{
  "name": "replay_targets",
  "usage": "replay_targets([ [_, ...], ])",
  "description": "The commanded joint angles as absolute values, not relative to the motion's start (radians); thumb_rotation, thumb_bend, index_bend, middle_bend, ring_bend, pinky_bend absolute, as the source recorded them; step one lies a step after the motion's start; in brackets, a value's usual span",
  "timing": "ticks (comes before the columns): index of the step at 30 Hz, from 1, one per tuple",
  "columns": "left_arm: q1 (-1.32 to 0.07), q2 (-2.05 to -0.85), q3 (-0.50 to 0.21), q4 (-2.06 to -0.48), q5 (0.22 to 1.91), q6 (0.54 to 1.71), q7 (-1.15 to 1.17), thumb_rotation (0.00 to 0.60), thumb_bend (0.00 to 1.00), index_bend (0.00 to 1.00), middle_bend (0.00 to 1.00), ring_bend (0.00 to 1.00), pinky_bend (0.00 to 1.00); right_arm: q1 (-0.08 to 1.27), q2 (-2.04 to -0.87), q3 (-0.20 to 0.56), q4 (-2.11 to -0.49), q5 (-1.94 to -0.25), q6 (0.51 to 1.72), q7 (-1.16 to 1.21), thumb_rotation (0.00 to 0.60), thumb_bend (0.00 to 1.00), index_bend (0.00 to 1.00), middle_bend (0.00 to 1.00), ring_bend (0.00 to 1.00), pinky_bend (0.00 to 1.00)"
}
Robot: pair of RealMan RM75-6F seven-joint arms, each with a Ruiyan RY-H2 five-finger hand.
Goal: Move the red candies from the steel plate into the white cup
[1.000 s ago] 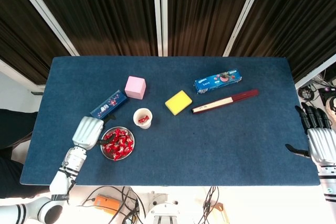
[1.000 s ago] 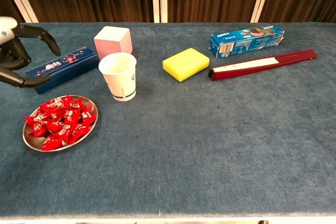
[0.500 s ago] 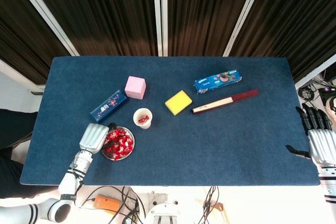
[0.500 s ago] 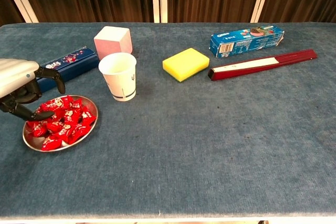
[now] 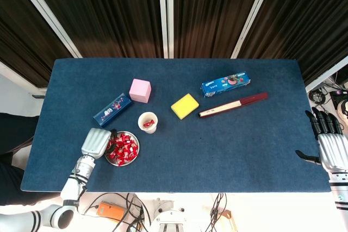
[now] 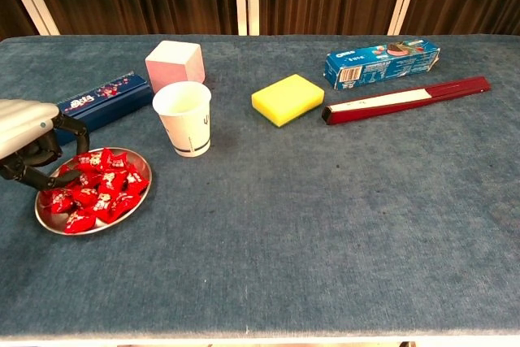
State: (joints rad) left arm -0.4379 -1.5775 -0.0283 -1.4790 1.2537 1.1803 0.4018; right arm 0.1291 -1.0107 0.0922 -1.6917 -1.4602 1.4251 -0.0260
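Left hand (image 5: 96, 143) at the front-left part of the blue surface (image 5: 228, 145), back of hand up, its dark fingers (image 6: 50, 152) curled down into the left side of the steel plate (image 6: 138, 191), touching the heap of red candies (image 6: 93, 188); whether a candy is actually pinched between them, cannot tell. Plate sits near the front edge, candies piled across it. Just behind the hand and plate lies a long dark-blue box (image 5: 113, 108), angled toward the rear. White cup (image 5: 148, 122) stands upright, just right of and behind the plate, apart from it; from the head view a red candy (image 5: 147, 125) shows inside. Pink cube (image 5: 140, 90) sits behind the cup, near the far end of the dark-blue box. Yellow sponge (image 5: 185, 106) lies right of the cup, about mid-surface. Further right, a blue cookie box (image 5: 225, 84) lies toward the rear, and just in front of it a long dark-red box (image 5: 233, 105) with a pale strip along it, slanted, its right end nearer the rear edge. Right hand (image 5: 328, 138) hangs past the right edge of the surface, well apart from everything, fingers (image 5: 321, 121) straight and slightly spread, thumb out to the side, holding nothing.
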Motion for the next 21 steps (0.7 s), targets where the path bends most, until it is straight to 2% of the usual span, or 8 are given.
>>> replay_targets([
  [1,-0.44,-1.572,-0.031,-1.479,1.27,1.166,0.359,0.6,0.44,0.6,0.97,0.88,0.81,0.129,-1.011,0.093,-1.691,-1.459,1.426,-0.025,0.6,0.15,0.0,0.01,0.0,0.0],
  [5,-0.443,-1.547,-0.048,-1.506,1.298,1.172,0.294,0.598,0.46,0.61,0.98,0.88,0.81,0.127,-1.012,0.093,-1.688,-1.459,1.428,-0.02,0.6,0.15,0.0,0.01,0.0,0.0],
  [12,-0.494,-1.48,-0.144,-1.628,1.355,1.196,0.222,0.573,0.46,0.61,0.98,0.88,0.81,0.123,-1.014,0.091,-1.681,-1.462,1.434,-0.013,0.6,0.15,0.0,0.01,0.0,0.0],
  [18,-0.603,-1.502,-0.234,-1.651,1.286,1.093,0.281,0.56,0.46,0.61,0.98,0.88,0.81,0.117,-1.012,0.089,-1.674,-1.461,1.439,-0.003,0.6,0.15,0.0,0.01,0.0,0.0],
  [21,-0.65,-1.523,-0.254,-1.634,1.223,1.034,0.326,0.554,0.46,0.6,0.98,0.88,0.81,0.112,-1.008,0.09,-1.671,-1.456,1.444,0.002,0.6,0.15,0.0,0.01,0.0,0.0],
])
